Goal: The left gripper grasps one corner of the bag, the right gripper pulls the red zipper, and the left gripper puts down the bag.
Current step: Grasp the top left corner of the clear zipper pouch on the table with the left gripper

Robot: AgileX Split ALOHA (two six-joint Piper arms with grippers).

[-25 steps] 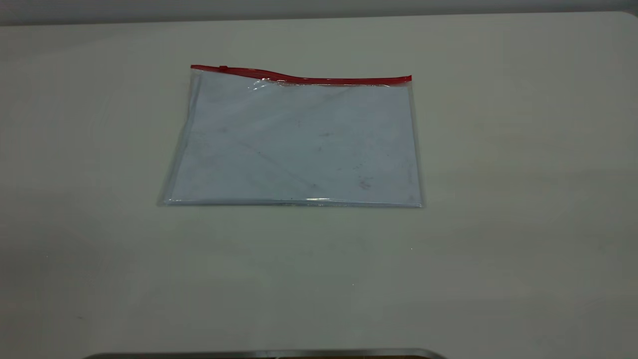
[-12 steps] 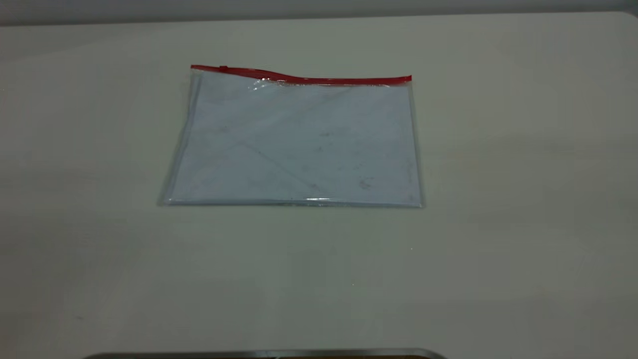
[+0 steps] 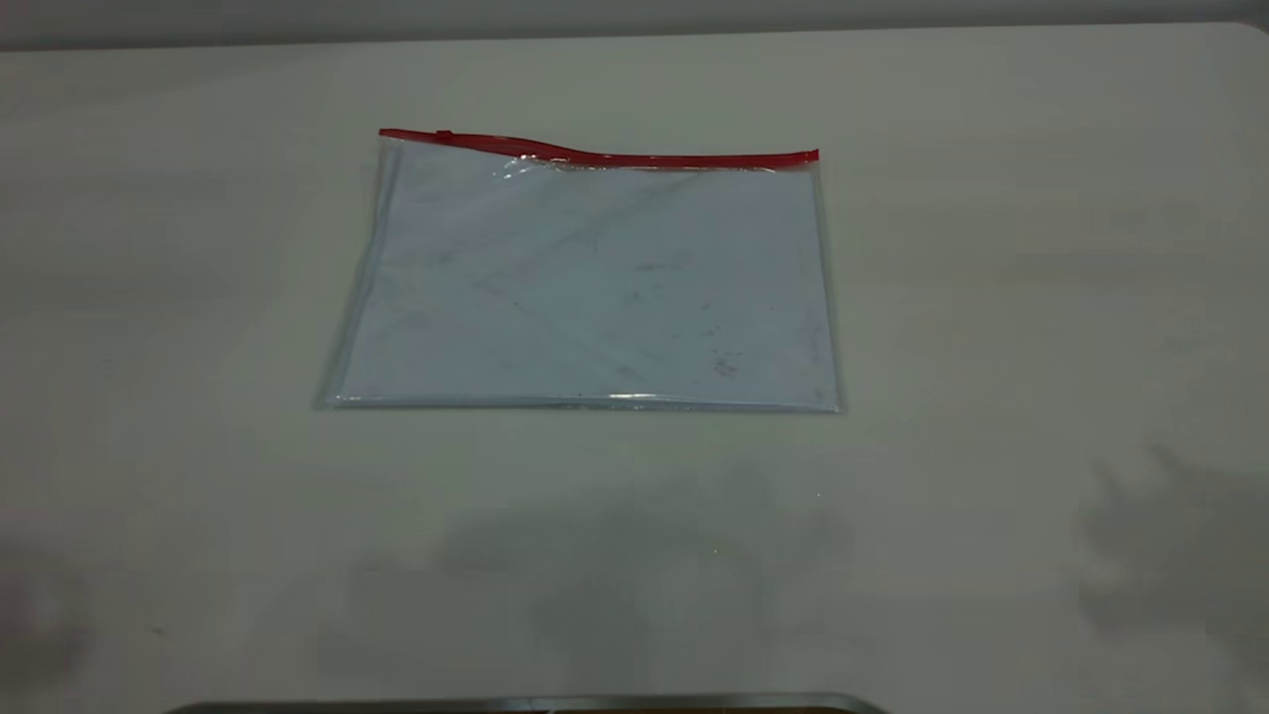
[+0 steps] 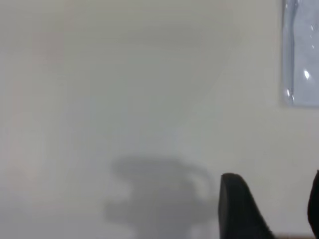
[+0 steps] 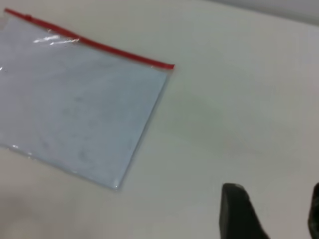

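The bag [image 3: 585, 278], a clear pale bluish pouch, lies flat on the table in the exterior view. The red zipper [image 3: 615, 157] runs along its far edge, with the small slider tab [image 3: 444, 135] near the left end. Neither arm shows in that view. In the left wrist view my left gripper [image 4: 271, 204] hangs open over bare table, and an edge of the bag [image 4: 301, 50] is some way off. In the right wrist view my right gripper [image 5: 274, 214] is open above the table, apart from the bag [image 5: 75, 109], whose lower right corner is the nearest.
The white table [image 3: 991, 297] reaches its far edge at a grey wall [image 3: 634, 15]. A dark metal rim [image 3: 525, 704] lies along the near edge. Soft shadows fall on the table near the front left, centre and right.
Shadows have spread over the table's near side at the left, centre and right. The bag has not moved.
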